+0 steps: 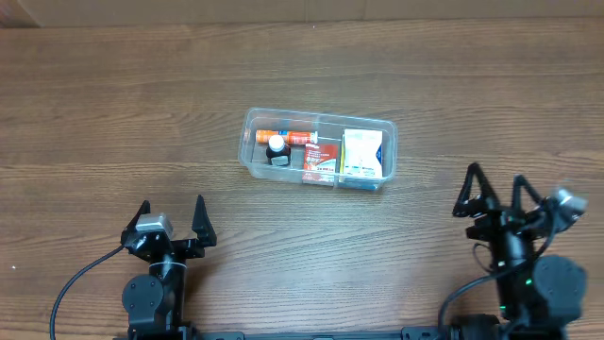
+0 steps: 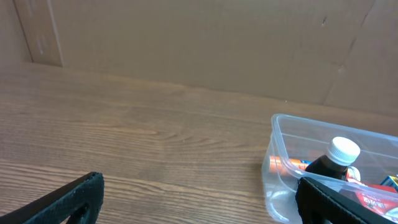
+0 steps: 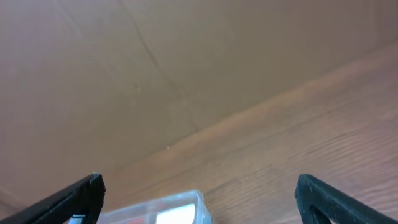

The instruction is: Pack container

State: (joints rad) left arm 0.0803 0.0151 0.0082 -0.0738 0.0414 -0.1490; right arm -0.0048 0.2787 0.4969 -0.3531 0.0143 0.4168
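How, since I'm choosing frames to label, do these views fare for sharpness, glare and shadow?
Overhead: evenly lit and sharp except for the blurred right gripper, the clear rectangular plastic container casting only a faint shadow. Left wrist: the container is reasonably sharp, with pale sheen on its wall. Right wrist: softest view, the wooden table's grain blurred, only the container's corner showing.

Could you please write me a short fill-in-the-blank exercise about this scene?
The dark bottle in the container has a ____ cap. The left hand and the right hand each hold ____. The white-and-yellow box lies at the container's end nearer the ____ hand.
Missing words: white; nothing; right.
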